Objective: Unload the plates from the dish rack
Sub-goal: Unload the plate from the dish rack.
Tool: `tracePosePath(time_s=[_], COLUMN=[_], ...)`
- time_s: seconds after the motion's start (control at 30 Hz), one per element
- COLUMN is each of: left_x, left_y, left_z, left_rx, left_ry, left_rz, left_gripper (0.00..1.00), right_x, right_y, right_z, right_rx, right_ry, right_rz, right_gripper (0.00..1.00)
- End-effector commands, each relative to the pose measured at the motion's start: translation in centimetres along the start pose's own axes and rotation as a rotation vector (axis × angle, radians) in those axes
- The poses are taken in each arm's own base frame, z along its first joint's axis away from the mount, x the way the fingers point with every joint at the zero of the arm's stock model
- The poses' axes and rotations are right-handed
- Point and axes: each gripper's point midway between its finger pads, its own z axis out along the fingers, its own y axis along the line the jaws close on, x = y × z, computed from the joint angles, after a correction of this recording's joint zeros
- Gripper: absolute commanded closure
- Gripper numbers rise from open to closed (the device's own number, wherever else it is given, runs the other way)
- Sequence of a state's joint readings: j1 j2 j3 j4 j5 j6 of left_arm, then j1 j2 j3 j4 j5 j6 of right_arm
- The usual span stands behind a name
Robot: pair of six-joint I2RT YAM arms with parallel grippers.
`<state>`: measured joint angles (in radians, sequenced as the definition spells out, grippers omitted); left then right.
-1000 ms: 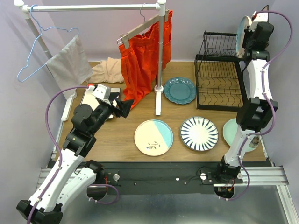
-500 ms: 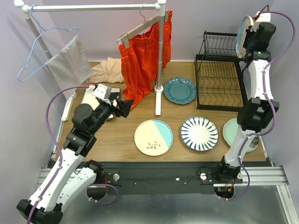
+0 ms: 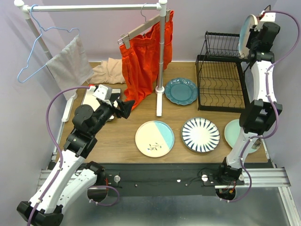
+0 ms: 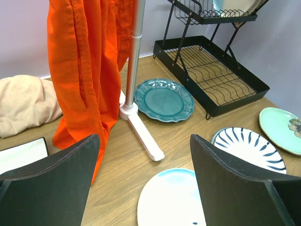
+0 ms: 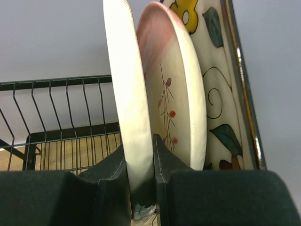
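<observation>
Presently a cream plate [image 5: 126, 94] is clamped by its rim in the right gripper [image 5: 141, 188], upright at the right end of the dish rack's [image 3: 221, 89] upper shelf. It should be lifted straight, so the pink plate [image 5: 176, 99] just beside is not dragged. The left gripper [image 4: 143, 157] is spread open.

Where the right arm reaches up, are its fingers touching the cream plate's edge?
Touching. The right wrist view shows the fingers pressed against both faces of the cream plate at its rim, with no gap on either side.
</observation>
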<state>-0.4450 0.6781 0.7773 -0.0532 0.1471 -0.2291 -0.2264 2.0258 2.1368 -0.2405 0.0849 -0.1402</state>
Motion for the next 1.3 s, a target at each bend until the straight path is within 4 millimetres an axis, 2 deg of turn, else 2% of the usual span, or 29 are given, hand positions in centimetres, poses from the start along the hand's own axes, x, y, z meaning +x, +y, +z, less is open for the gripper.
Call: tracePosePath(time_s=[0.0, 0.47, 0.63, 0.77, 1.1, 1.27], left_x=[-0.4, -0.3, -0.4, -0.5, -0.6, -0.6], left_y=[-0.3, -0.3, -0.4, -0.5, -0.7, -0.8], left_z=[-0.1, 0.0, -0.1, -0.2, -0.3, -0.3], left_rx=[0.020, 0.021, 0.023, 0.030, 0.039, 0.040], left_ry=[-0.015, -0.010, -0.014, -0.016, -0.023, -0.023], left_rz=[0.001, -0.002, -0.002, -0.003, -0.002, -0.003], left_gripper=[0.13, 0.13, 0.13, 0.13, 0.13, 0.13], right_x=[-12.2, -14.0, -15.1, -15.3, -16.2, -16.1], right_y=[-5.3, -5.1, -3.0, -1.5, 1.0, 1.8], right_z=[-4.9, -6.3, -7.2, -7.6, -9.4, -11.3], right_rx=[0.176, 0.148, 0.029, -0.055, -0.209, -0.259], right_ry=[-0.360, -0.412, -0.446, -0.448, -0.448, -0.422], right_rz=[0.033, 0.051, 0.093, 0.146, 0.344, 0.486], right_gripper=[1.00, 0.99, 0.99, 0.99, 0.99, 0.99])
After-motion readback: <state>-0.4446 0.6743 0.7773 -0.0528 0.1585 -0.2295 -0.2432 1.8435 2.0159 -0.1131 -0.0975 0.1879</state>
